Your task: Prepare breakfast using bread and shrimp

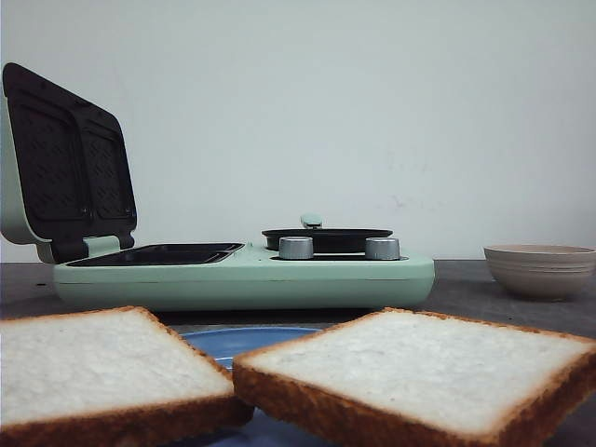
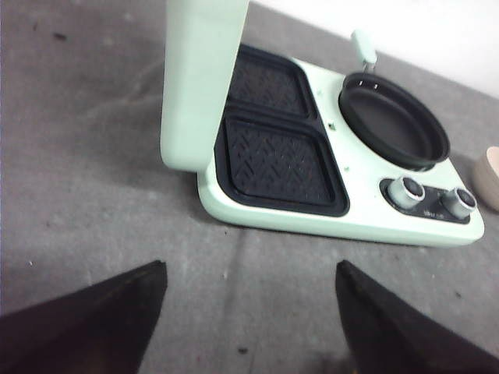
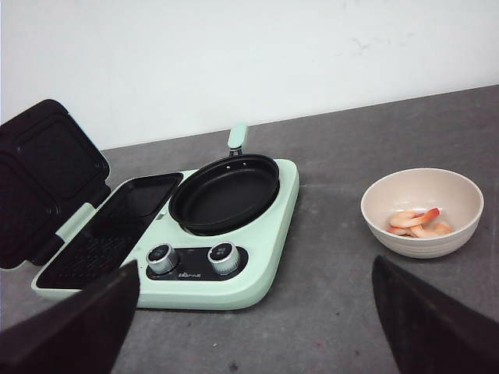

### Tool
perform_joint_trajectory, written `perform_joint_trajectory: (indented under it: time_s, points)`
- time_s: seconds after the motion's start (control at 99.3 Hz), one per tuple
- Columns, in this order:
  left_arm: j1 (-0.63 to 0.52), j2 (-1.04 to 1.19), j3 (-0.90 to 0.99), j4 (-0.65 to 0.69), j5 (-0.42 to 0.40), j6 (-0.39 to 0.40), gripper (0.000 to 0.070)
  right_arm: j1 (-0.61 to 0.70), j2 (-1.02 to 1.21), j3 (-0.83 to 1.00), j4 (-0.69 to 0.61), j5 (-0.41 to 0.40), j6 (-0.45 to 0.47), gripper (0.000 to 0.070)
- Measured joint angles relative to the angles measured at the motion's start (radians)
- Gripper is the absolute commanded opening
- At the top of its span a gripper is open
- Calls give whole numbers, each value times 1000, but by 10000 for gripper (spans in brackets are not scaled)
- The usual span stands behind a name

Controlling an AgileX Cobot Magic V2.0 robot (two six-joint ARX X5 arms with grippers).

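While our left jaws [image 2: 248, 327] and right jaws [image 3: 253, 331] hang spread and empty over the worktop [image 2: 78, 156], the bread [image 1: 419, 372] lies on a blue plate [image 1: 233, 340] and the shrimp [image 3: 419, 224] sit in the bowl [image 3: 421, 212] beside the open green grill [image 3: 195, 241].

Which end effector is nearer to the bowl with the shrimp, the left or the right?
The right. The right end effector has the bowl just ahead of it, shrimp inside. The left end effector faces the grill plates; the bowl shows only at that view's edge.
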Motion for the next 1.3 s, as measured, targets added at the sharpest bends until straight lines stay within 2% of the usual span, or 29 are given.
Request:
perform_joint_trajectory:
  time_s: [0.262, 0.534, 0.745, 0.956, 1.299]
  points:
    - [-51, 183, 0, -86, 158, -23, 371, 15, 0, 0, -14, 1, 0, 590]
    - [-99, 454, 0, -86, 313, -68, 395, 31, 0, 0, -35, 1, 0, 590]
    - [-118, 568, 0, -86, 331, -79, 395, 43, 0, 0, -66, 1, 0, 590]
    - [-151, 643, 0, -86, 450, -78, 395, 51, 0, 0, -66, 1, 0, 590]
    - [-223, 711, 0, -130, 455, -40, 395, 51, 0, 0, -66, 1, 0, 589]
